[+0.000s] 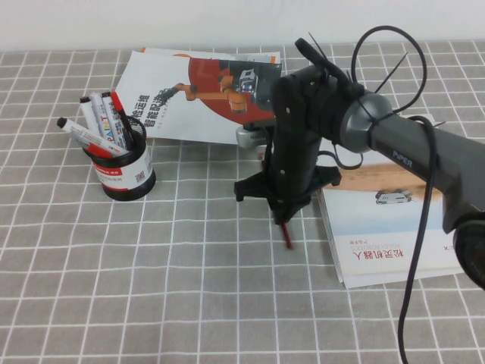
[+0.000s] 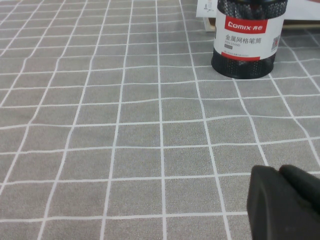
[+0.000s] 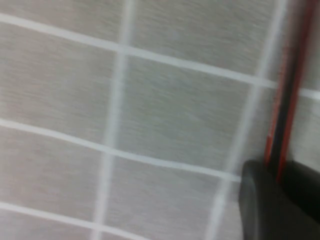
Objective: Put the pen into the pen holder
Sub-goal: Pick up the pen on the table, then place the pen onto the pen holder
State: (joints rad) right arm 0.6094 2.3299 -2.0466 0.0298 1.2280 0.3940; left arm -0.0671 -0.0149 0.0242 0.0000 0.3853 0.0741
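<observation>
The thin dark red pen (image 1: 286, 233) lies level in my right gripper (image 1: 283, 217), which is shut on it above the middle of the table. In the right wrist view the pen (image 3: 286, 100) runs out from between the dark fingers (image 3: 260, 200) over the grey checked cloth. The black mesh pen holder (image 1: 126, 171) with its white and red label stands to the left, well apart from the pen. It also shows in the left wrist view (image 2: 247, 40). My left gripper (image 2: 280, 175) is shut and empty, raised over the cloth, out of the high view.
Several thick white markers (image 1: 102, 127) stand in the holder. A printed leaflet (image 1: 189, 91) lies at the back. A booklet (image 1: 386, 227) lies to the right, under the right arm. A small silver part of my right gripper shows at the leaflet's edge.
</observation>
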